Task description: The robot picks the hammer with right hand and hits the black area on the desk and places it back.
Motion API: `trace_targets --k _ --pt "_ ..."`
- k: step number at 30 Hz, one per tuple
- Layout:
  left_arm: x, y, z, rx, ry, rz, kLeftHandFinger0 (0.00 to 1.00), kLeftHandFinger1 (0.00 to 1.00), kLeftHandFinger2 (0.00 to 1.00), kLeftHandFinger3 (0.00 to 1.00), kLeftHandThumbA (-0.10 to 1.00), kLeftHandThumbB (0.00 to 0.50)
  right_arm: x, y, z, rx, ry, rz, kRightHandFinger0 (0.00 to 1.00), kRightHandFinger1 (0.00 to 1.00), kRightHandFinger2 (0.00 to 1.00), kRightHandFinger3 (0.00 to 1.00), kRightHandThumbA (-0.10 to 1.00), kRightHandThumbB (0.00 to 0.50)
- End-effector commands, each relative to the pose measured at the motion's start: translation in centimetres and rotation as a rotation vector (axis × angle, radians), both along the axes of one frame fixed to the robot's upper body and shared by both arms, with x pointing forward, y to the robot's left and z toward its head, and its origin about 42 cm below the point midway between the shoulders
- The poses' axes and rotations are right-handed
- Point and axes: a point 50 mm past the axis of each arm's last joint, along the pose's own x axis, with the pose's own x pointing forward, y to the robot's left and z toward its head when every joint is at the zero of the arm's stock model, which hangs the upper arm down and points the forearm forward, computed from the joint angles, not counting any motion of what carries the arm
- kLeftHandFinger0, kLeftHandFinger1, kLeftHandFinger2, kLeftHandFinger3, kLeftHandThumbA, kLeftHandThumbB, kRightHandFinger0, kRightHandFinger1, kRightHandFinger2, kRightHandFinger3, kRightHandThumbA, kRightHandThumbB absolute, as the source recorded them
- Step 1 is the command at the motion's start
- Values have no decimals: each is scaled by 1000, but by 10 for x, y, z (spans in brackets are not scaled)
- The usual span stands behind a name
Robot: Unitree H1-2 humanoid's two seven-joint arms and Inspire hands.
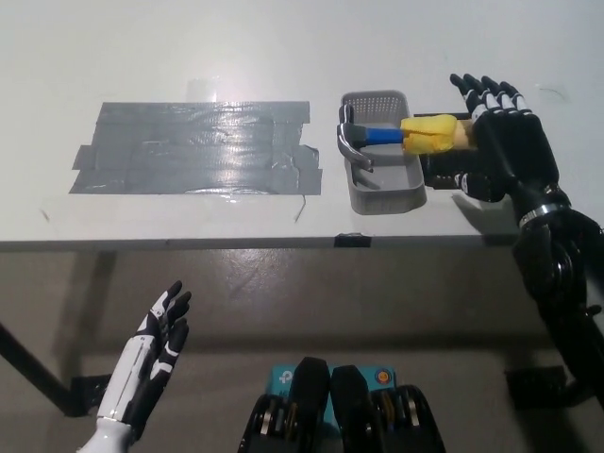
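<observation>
Now the black right hand, fingers spread wide, covers the yellow-padded handle end of the blue hammer, lying left-right.

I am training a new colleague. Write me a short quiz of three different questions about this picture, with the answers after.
1. True or false: the black right hand already grips the hammer with the blue neck and yellow padded handle.
2. Where does the hammer's metal head lie?
A. on the grey tape patch
B. in the small grey perforated plastic tray
C. on the floor
3. Fill in: the white left hand rests below the white desk's front edge with its fingers ____.

Key
1. False: the hand is open over the handle's far end, fingers spread.
2. B
3. apart
</observation>
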Motion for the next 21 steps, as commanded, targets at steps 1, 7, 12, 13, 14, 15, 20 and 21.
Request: trace_targets --k 1,7,12,13,14,15,20,21 --pt "1 5 9 5 -48 -22 1000 1000 1000 1000 909 197 13 6 30 -13 -117 -4 1000 1000 1000 1000 869 393" --pt "1 5 9 -15 -54 -22 1000 1000 1000 1000 872 175 22 11 31 -11 -104 9 1000 1000 1000 1000 882 392" --pt "3 4 10 10 -51 -29 1000 1000 1000 1000 904 165 28 15 29 -29 -111 13 1000 1000 1000 1000 886 392" --pt "3 3 10 10 -52 -30 1000 1000 1000 1000 897 159 28 14 29 -30 -112 12 1000 1000 1000 1000 886 395" --pt "3 3 11 10 -55 -31 1000 1000 1000 1000 894 159 29 14 28 -31 -114 11 1000 1000 1000 1000 889 397" --pt "4 3 12 6 -54 -31 1000 1000 1000 1000 890 160 31 15 28 -40 -115 12 1000 1000 1000 1000 900 402" --pt "5 4 14 16 -57 -34 1000 1000 1000 1000 893 144 36 22 36 -43 -125 27 1000 1000 1000 1000 915 400" --pt "5 4 14 11 -58 -38 1000 1000 1000 1000 892 145 37 23 37 -44 -126 31 1000 1000 1000 1000 916 393"
